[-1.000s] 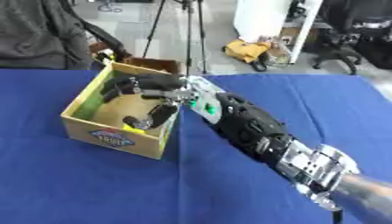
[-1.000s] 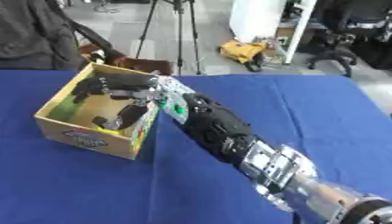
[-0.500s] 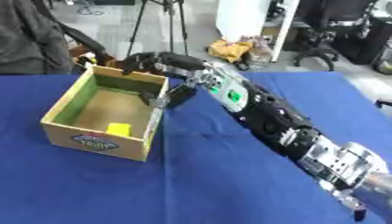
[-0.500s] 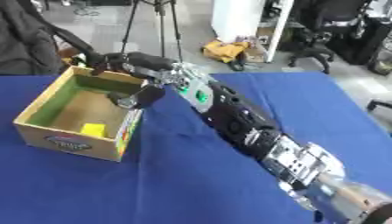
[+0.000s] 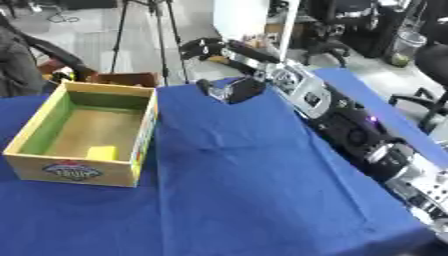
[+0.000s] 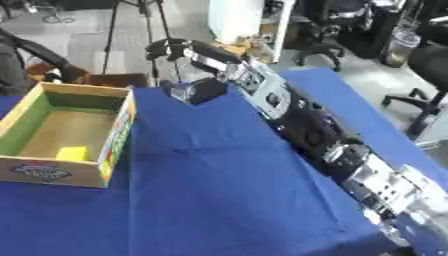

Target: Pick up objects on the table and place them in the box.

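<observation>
A cardboard box (image 5: 75,171) with green inner walls stands open on the blue table (image 5: 236,190) at the left. A small yellow object (image 5: 101,152) lies on its floor near the front wall. My right arm stretches from the lower right across the table to its far edge. My right hand (image 5: 229,50) hovers there, to the right of and beyond the box, fingers pointing left and thumb hanging down. It is open and holds nothing. No loose objects show on the cloth. My left hand is out of sight.
A small brown box (image 5: 122,79) sits just behind the cardboard box. Tripod legs (image 5: 162,35) and office chairs (image 5: 429,75) stand beyond the table. The table's right edge (image 5: 385,105) runs diagonally close beside my arm.
My right hand has come out of the box and moved right and away toward the far edge. The yellow object now lies in the box. The camera view has shifted.
</observation>
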Robot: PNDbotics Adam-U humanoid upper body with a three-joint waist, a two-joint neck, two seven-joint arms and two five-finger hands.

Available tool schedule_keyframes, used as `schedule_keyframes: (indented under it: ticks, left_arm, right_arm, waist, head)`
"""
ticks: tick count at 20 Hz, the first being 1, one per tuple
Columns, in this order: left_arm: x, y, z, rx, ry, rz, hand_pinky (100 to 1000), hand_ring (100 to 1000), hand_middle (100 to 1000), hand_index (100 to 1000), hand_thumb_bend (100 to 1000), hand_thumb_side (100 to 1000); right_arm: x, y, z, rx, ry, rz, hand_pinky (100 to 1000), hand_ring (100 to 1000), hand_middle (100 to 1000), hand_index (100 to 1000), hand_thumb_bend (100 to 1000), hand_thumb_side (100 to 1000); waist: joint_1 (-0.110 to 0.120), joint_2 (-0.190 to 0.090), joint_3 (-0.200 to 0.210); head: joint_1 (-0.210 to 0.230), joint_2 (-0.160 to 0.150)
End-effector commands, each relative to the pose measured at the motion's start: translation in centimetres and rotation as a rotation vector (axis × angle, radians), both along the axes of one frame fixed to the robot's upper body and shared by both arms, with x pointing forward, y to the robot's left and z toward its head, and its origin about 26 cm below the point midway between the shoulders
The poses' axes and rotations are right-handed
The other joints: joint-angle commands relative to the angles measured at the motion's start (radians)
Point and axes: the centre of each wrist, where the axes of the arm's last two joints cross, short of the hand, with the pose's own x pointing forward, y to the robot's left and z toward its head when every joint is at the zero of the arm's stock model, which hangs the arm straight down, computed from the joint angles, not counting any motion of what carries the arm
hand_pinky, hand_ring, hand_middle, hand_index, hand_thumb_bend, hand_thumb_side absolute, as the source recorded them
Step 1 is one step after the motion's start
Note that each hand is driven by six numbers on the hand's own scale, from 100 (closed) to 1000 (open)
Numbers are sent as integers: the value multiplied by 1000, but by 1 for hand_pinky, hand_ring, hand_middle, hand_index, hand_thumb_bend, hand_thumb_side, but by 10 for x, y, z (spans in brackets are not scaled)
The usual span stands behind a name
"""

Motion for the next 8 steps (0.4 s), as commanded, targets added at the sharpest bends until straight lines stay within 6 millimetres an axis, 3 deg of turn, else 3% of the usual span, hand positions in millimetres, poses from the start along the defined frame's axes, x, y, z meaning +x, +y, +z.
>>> schedule_keyframes:
  ticks: [1, 8]
  left_arm:
    - [-1, 9, 7, 23, -26, 34, 516, 598, 563, 669, 429, 943]
    - [-3, 16, 2, 25, -15, 72, 514, 597, 560, 665, 424, 947]
  right_arm:
    - [-11, -15, 22, 37, -32, -31, 855, 1000, 932, 899, 100, 467]
    - [-34, -24, 15, 132, 12, -51, 855, 1000, 934, 897, 100, 505]
  waist:
    - [5, -17, -13]
    - [8, -16, -52]
  head:
    - [7, 7]
    - [7, 10]
